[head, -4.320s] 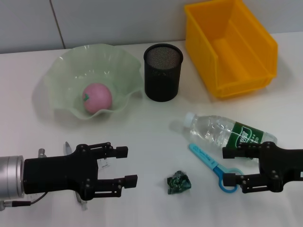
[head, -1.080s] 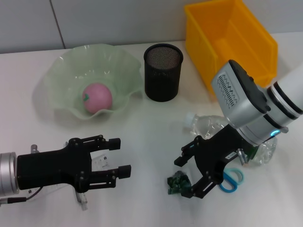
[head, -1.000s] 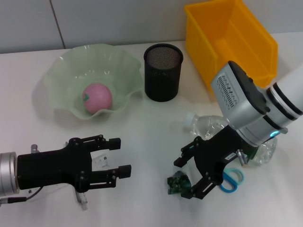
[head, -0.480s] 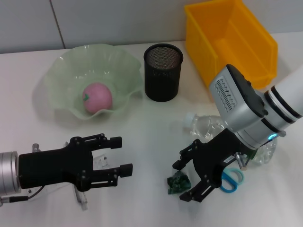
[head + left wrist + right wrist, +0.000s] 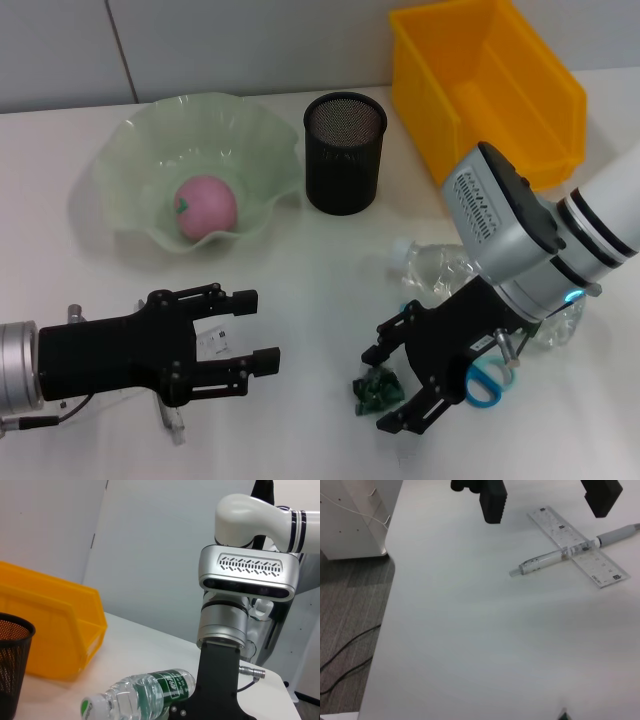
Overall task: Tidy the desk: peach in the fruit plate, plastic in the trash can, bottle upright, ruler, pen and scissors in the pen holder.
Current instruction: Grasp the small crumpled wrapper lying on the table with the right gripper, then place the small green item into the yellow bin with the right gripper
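Plastic wad [image 5: 377,389]: right gripper [image 5: 398,378] has descended, jaws spread astride it, unclosed; left gripper [image 5: 254,333] open, idle at 8 o'clock.

White table [image 5: 300,260] holds bowl [image 5: 140,165], holder [image 5: 344,152], bin [image 5: 485,90], bottle [image 5: 440,272].

Right arm: glossy white links with black ring bands, a silver-grey wrist housing bearing a slotted vent panel, a small blue indicator light, and a matte black end effector [image 5: 398,376] with two ribbed-pad fingers. Left arm: brushed silver cylinder, thin cable, and a matching black, screw-studded end effector [image 5: 247,335].
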